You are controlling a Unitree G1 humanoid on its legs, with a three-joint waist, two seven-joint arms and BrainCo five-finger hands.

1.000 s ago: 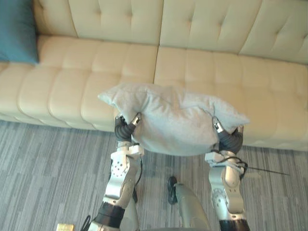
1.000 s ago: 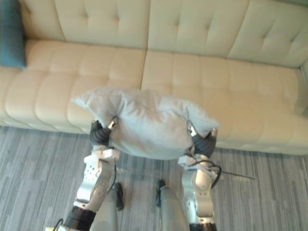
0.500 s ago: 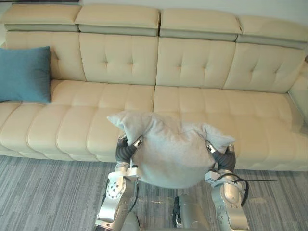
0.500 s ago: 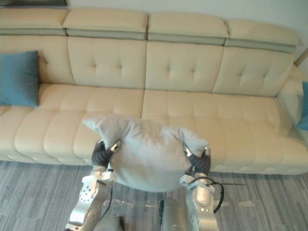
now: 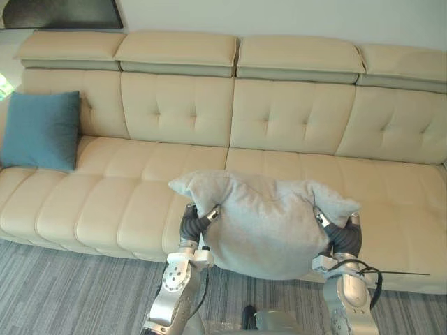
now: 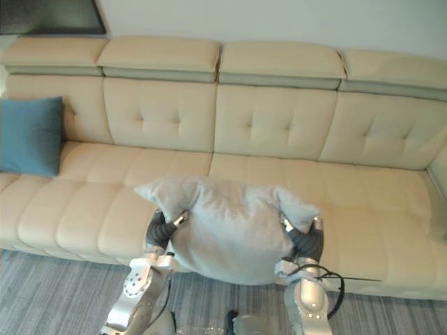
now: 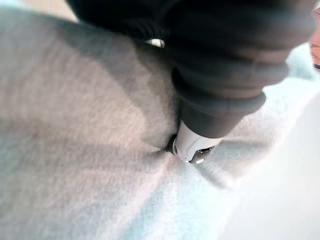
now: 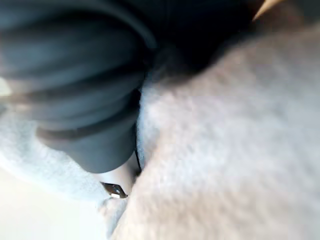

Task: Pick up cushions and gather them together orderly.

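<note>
Nearest is the grey striped carpet floor (image 5: 63,293) in front of the sofa. Just above it the left hand (image 5: 193,223) and right hand (image 5: 341,238) are raised, one on each side of the light grey cushion (image 5: 269,227), pressing in from left and right. The cushion is off the floor and off the seat, carried between the two hands at the near edge of the sofa, roughly centre. Its sides dent where the hands dig in, and its top corners stick up. In both wrist views the hand's dark cover sits buried against the grey fabric. For either hand I cannot tell whether it is clamped on the cloth or only pushing flat against it, because the contact is sunk in the cushion.

Behind it is the cream tufted sofa (image 5: 112,202). The blue cushion (image 5: 40,130) is at the far left, upright against the backrest and well apart from the grey one.

Step, as judged: this is the carry phase, with the grey cushion lifted and not yet set down. The next move is probably to take it left and put it just beside the blue one, upright against the backrest so the two line up. That calls for:
- an even squeeze from both sides so the soft cushion doesn't sag or slip out
- both arms moving together
- likely a shift of the whole body left, since the blue cushion looks out of reach
- clearing the seat edge, and letting go only once the cushion leans on the backrest
</note>
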